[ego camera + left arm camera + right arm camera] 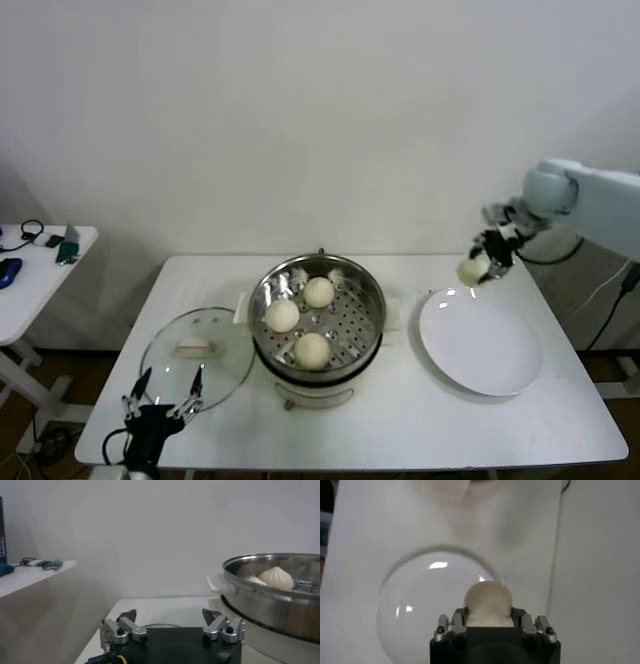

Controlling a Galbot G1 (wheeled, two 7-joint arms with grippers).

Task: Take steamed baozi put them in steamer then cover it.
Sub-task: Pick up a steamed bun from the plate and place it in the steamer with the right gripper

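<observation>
three steamed baozi already sit on the perforated tray of the steamer; the fourth baozi is pinched between the fingers of the right gripper, held in the air above the far edge of the white plate; this looks like the carry step, so the next move calls for swinging it across over the open pot and releasing it in a free spot; the left gripper waits, fingers spread, just beside the cover lying flat on the table.
</observation>
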